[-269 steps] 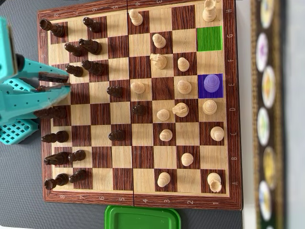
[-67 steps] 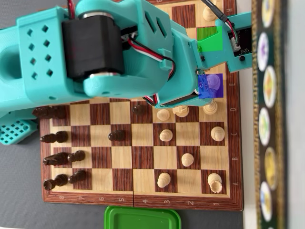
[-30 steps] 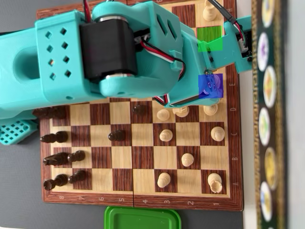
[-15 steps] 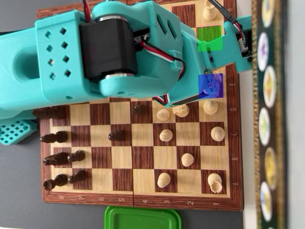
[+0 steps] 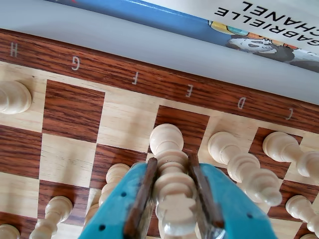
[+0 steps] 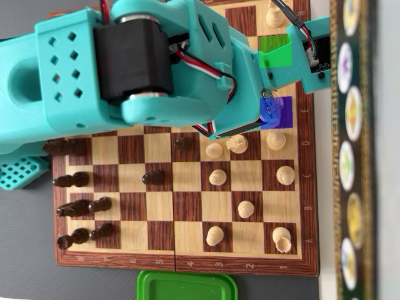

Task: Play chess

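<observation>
While the teal plastic jaws [image 5: 173, 219] clamp a turned, cream wooden chess piece [image 5: 172, 179], it stands on the glossy wood-grain chessboard [image 5: 75, 112] near the E-file edge.

A dark grey tabletop [image 6: 94, 281] holds a green lid [image 6: 186, 286] and an illustrated book [image 6: 353, 150].

My arm [image 6: 156, 62] is teal printed plastic, with diamond-shaped vent holes along one flank and a black box-shaped servo set into it. Red, black and white wires loop out. The gripper [image 5: 172, 199] has teal fingers lined with brown pads.
</observation>
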